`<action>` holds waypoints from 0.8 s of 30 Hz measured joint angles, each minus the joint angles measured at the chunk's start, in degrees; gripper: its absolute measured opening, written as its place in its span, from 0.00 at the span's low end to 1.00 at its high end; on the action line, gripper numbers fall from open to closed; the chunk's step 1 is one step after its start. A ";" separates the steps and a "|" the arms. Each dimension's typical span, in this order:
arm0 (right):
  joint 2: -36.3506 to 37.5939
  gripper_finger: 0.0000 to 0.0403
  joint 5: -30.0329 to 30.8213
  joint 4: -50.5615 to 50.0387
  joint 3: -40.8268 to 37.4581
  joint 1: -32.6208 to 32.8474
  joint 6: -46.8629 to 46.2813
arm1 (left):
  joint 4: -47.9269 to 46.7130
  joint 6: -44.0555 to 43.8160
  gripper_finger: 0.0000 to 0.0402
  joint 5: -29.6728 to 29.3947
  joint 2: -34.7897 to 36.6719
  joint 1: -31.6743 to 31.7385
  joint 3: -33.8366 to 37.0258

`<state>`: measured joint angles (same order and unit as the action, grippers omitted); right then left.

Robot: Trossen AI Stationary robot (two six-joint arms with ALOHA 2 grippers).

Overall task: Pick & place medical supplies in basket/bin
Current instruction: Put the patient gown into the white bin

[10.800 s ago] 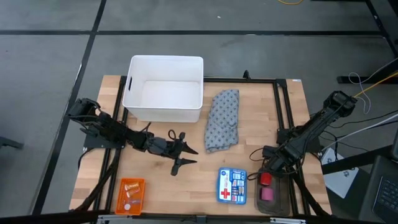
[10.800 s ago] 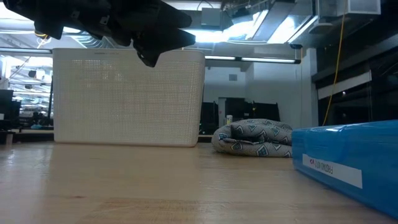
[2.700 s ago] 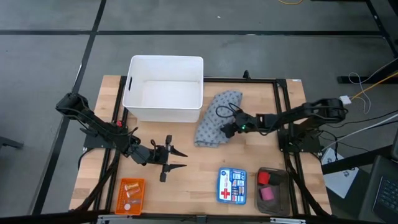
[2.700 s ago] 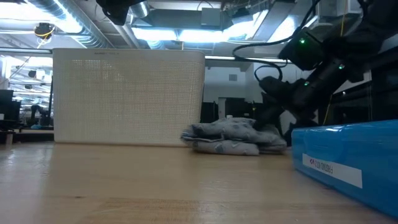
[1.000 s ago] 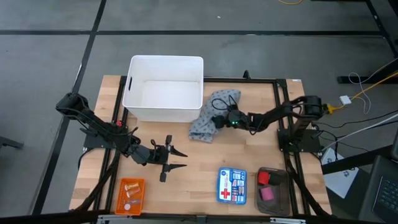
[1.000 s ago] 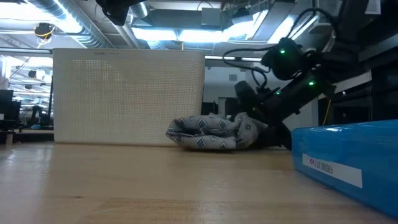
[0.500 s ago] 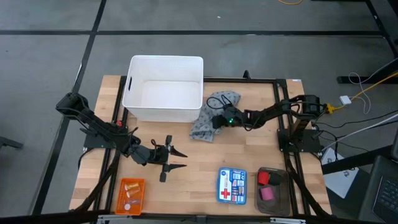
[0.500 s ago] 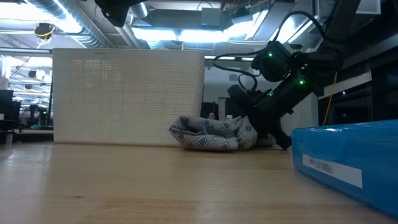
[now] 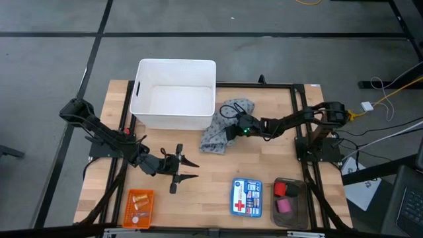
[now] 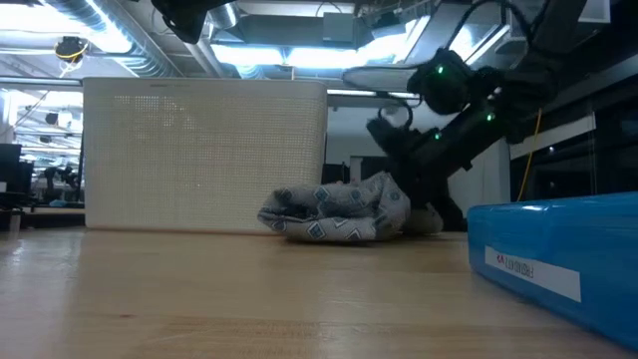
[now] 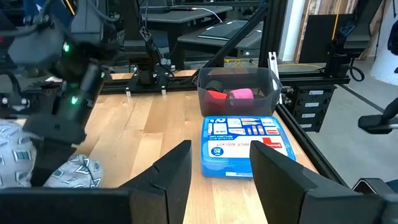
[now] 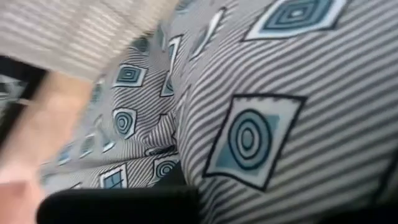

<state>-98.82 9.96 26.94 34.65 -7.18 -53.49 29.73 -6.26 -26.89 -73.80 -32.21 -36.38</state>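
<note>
The grey-blue patterned cloth (image 9: 217,130) lies bunched on the table against the white bin's (image 9: 140,84) right near corner; it also shows in the low view (image 10: 329,214). My right gripper (image 9: 230,129) is at the cloth's right side, shut on it, and the cloth fills the right wrist view (image 12: 249,93). My left gripper (image 9: 192,168) is open and empty, well above the table left of centre (image 11: 221,171). Red (image 9: 282,190) and pink (image 9: 284,205) pieces lie in a dark tray. Tan vials lie in an orange tray (image 9: 139,206). My right gripper holds the cloth's bunched right side (image 10: 384,199), coming level from the table's right and slanting a little down. Several folds lie between the fingers (image 12: 118,205); the cloth itself hides the fingertips. That side stands slightly raised, and the rest lies slack on the table.
A blue first-aid box (image 9: 246,197) lies near the front edge, between the two trays, and fills the low view's right (image 10: 558,259). The dark tray (image 9: 291,198) is at the front right. A black frame rail (image 9: 301,112) runs along the right side.
My right gripper has moved across to the cloth's right side. The cloth has bunched and its left end has slid slightly toward the table's left, beside the bin. My left arm has risen and shifted a little.
</note>
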 joint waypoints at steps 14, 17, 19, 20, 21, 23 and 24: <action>17.91 0.07 5.73 -14.79 0.00 4.97 1.46 | 0.03 0.93 0.40 0.01 0.00 0.00 -0.01; 22.72 0.07 8.12 -18.34 0.00 6.47 1.62 | 0.14 0.94 0.39 0.26 0.00 0.00 -0.02; 25.91 0.07 9.71 -20.22 0.00 7.21 1.85 | 0.29 1.01 0.39 0.61 0.00 0.00 -0.02; 27.46 0.07 10.45 -20.90 0.00 7.44 1.92 | 0.44 1.05 0.39 0.98 0.00 0.00 -0.02; 28.98 0.07 10.71 -21.63 0.00 7.49 2.11 | 0.44 1.10 0.39 0.99 0.00 0.00 -0.02; 31.84 0.07 11.70 -22.57 0.00 7.68 2.82 | 0.44 1.11 0.39 1.01 0.00 0.00 -0.02; 33.34 0.07 12.06 -22.97 0.00 7.68 3.12 | 0.43 1.11 0.39 1.01 0.00 0.00 -0.02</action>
<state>-65.48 22.02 3.96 34.65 0.49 -50.37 30.17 -5.15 -25.89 -73.80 -32.21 -36.40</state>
